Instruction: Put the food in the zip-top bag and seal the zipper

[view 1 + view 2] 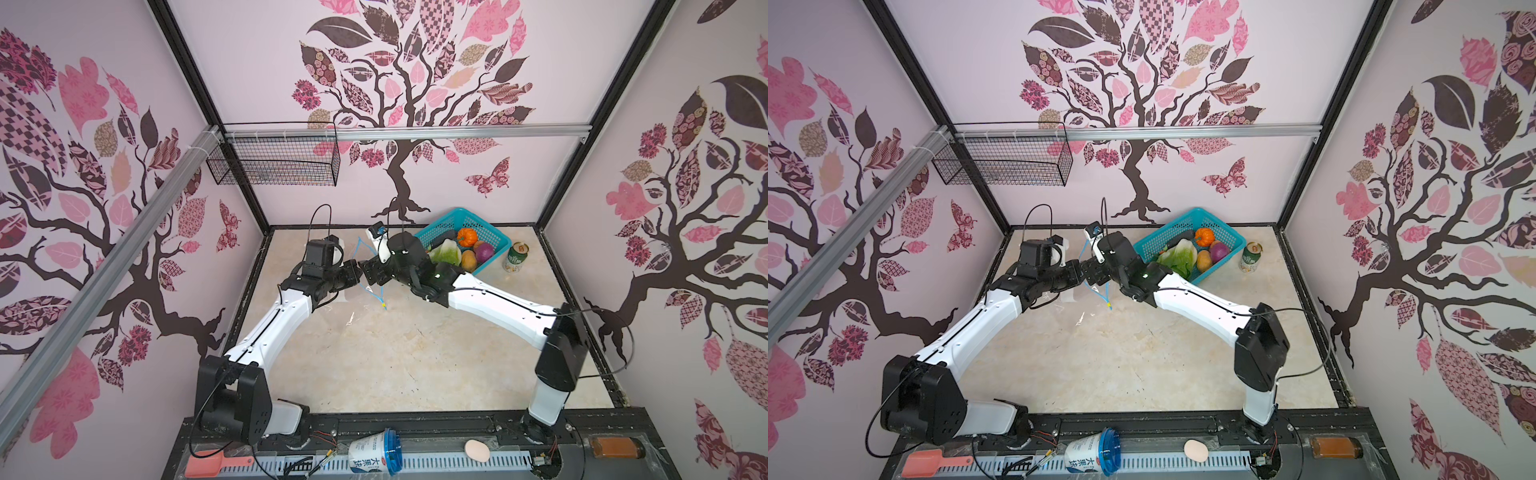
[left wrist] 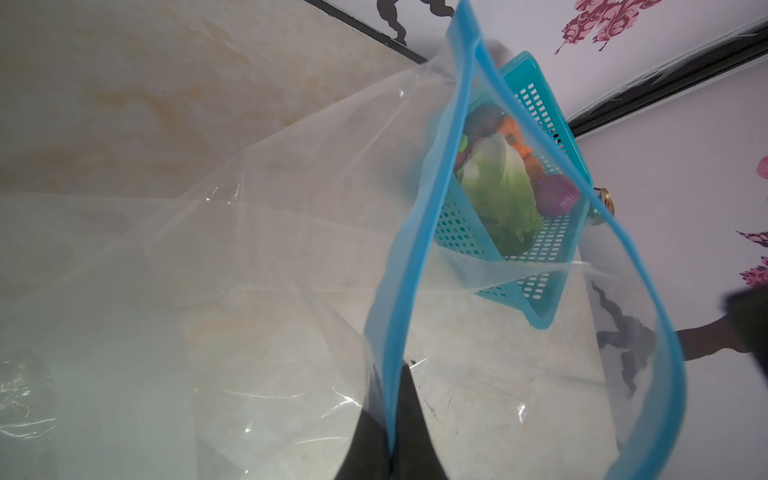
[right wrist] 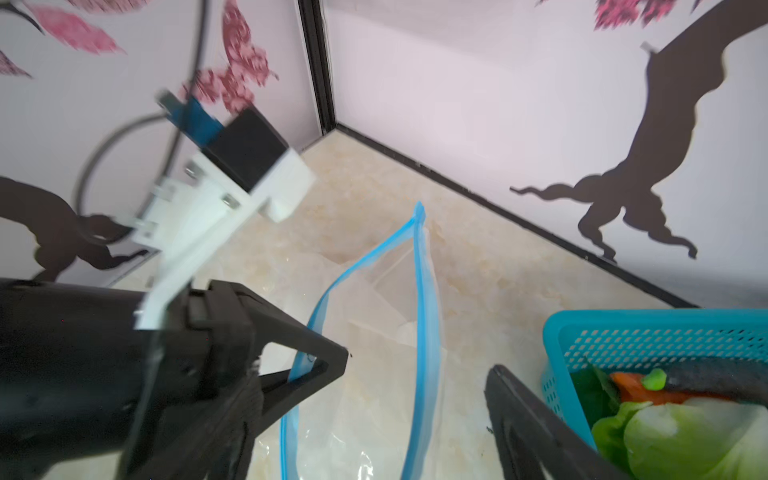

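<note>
The left arm (image 1: 270, 328) and right arm (image 1: 498, 305) both have glossy white link shells joined by blocky matt black joint housings (image 1: 561, 353), and a small green indicator light (image 1: 436, 275) is lit on the right arm's black wrist section. The left wrist camera (image 3: 245, 153) is a black box with a blue connector (image 3: 199, 120) and a dark cable (image 3: 202, 37), mounted on a white bracket (image 3: 195, 224) fastened with silver screws (image 3: 230, 201). The left gripper (image 3: 334, 362) has black, wedge-shaped fingers (image 3: 282, 322).

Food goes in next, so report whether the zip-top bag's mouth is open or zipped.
Open. The two blue zipper strips bow apart in both wrist views; the left hand pinches one strip.
</note>
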Controlling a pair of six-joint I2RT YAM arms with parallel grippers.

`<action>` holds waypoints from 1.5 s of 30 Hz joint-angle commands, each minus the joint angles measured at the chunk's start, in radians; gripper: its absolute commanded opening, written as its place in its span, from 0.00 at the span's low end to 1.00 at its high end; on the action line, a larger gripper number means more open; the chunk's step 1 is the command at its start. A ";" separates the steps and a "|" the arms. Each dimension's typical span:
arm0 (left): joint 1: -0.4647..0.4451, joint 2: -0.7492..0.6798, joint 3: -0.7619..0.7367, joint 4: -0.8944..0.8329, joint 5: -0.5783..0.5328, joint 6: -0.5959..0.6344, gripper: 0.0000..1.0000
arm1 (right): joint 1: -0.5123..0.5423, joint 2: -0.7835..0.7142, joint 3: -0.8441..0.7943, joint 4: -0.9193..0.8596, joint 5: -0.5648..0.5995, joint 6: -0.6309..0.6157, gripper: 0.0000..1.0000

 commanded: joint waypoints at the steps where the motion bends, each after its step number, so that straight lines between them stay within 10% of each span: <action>1: -0.001 -0.045 0.021 -0.009 -0.018 0.021 0.00 | -0.063 0.123 0.120 -0.210 0.062 0.052 0.86; 19: 0.088 -0.078 0.032 -0.037 -0.022 0.020 0.00 | -0.143 0.316 -0.088 0.083 -0.591 0.323 0.76; 27: 0.089 0.009 0.033 -0.032 0.018 0.014 0.00 | -0.125 0.321 -0.013 0.019 -0.557 0.248 0.78; 31: 0.093 0.048 0.039 -0.040 0.008 0.020 0.00 | -0.126 0.190 -0.073 0.007 -0.515 0.192 0.99; 45: 0.102 0.082 0.036 -0.034 0.001 0.019 0.00 | -0.244 -0.119 -0.249 -0.013 -0.398 0.066 1.00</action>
